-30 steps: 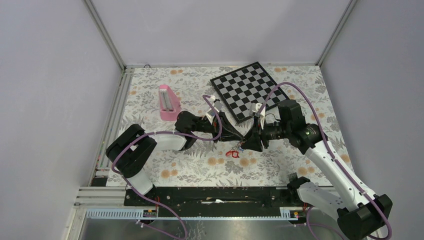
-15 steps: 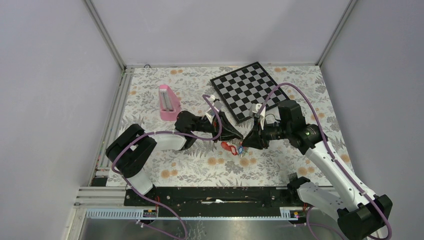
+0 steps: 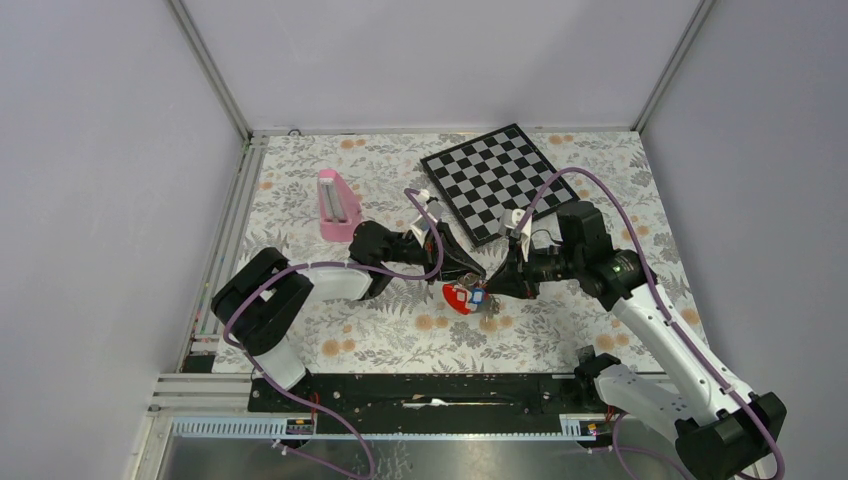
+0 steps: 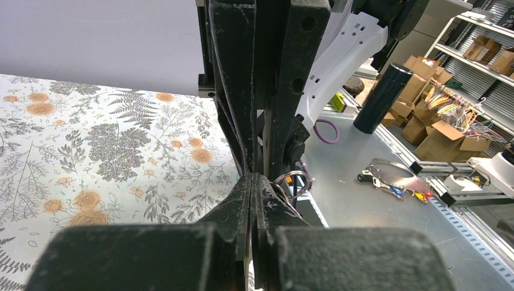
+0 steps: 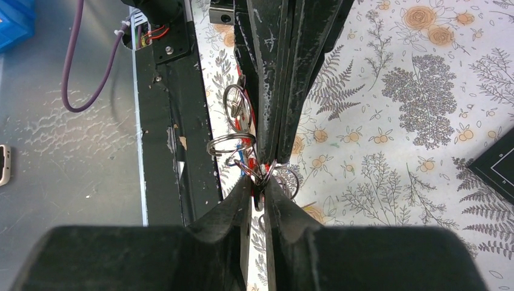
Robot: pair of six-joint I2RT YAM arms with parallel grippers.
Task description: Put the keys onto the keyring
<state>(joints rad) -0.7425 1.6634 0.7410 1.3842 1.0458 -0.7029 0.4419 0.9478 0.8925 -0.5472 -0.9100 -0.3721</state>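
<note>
The two claws meet tip to tip over the middle of the flowered tablecloth, just near of the chessboard. The left gripper reaches in from the left and the right gripper from the right.

The red side of the keyring shows directly at that meeting point, on the side nearer the arm bases and up against the left claw's tip. The keys, with a blue tag showing among them, bunch against the keyring's right end, right under the right claw's tip. The top view does not show whether the bunch rests on the cloth or hangs off it.

The left wrist view shows that claw clenched, its two fingers pressed flat together. Thin metal loops lie just to the right of the tips, but whether anything is pinched in the seam cannot be told.

The right wrist view shows that claw's fingers drawn in to a narrow gap, with a small split ring caught between the tips, so it is grasping that ring. More wire rings, with slivers of red and blue, hang just beyond, alongside the left claw's fingers.

A pink block lies well apart, to the far left.
</note>
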